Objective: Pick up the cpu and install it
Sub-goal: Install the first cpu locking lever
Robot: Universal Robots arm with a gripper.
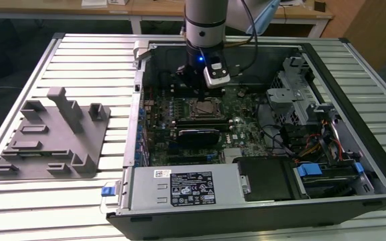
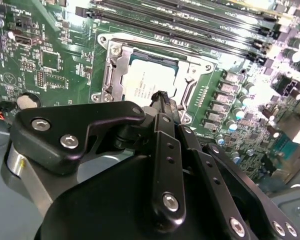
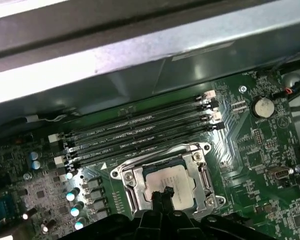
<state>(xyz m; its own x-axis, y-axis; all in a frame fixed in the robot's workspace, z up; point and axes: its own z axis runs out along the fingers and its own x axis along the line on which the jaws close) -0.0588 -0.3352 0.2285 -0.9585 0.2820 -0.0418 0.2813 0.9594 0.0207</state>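
The cpu is a silver square lying flat inside the open metal socket frame on the green motherboard. It also appears as the cpu in the first wrist view and the cpu in the exterior view. My gripper hangs just above the cpu's near edge, its two thin black fingers pressed together with nothing between them. The same gripper overlaps the cpu's edge in the first wrist view. In the exterior view the gripper reaches down into the computer case over the socket.
The open computer case lies on a slatted metal table. Memory slots run beside the socket. A power supply and a drive cage crowd the case. A grey fixture block sits at the exterior view's left.
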